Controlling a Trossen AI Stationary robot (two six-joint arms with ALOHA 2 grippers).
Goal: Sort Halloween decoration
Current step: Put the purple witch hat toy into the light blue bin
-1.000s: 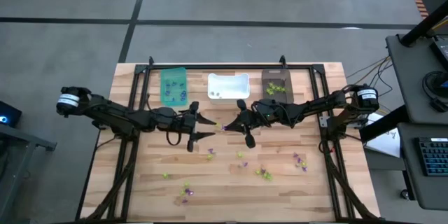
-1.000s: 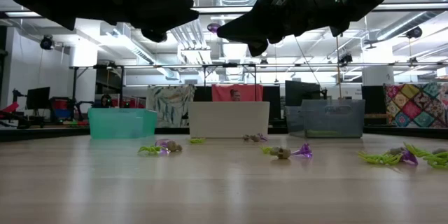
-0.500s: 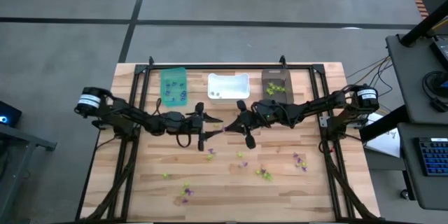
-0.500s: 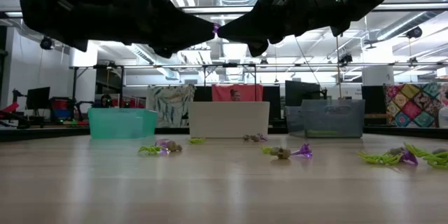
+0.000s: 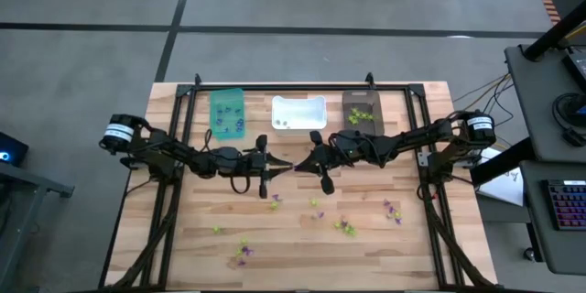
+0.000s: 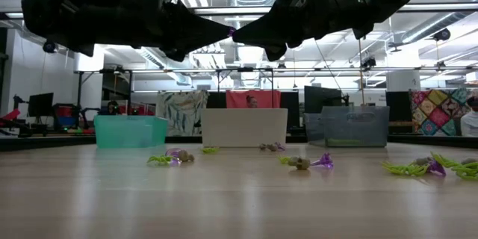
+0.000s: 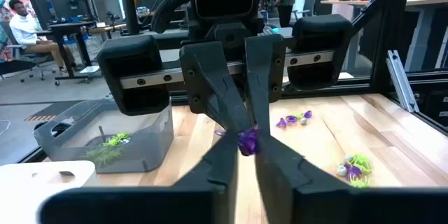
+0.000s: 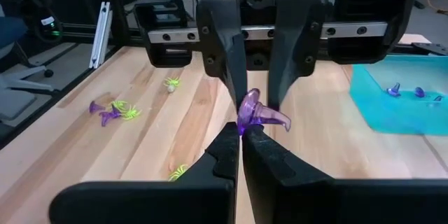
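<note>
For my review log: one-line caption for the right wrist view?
Right gripper and left gripper meet tip to tip, the right pinching one tiny purple plastic trinket and the left closing on it above the wooden table.

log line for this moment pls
stage: mid-air handover | left gripper: closing on purple trinket | right gripper: shut on same trinket

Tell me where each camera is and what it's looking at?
High view: above, looking straight down at the table, both arms meeting mid-table.
Low view: at tabletop height, looking across at the bins; arms overhead.
Left wrist view: on the left arm, facing the right end effector.
Right wrist view: on the right arm, facing the left end effector.
Shared: both wrist views show the purple trinket pinched by the right end effector, the left closing on it.
</note>
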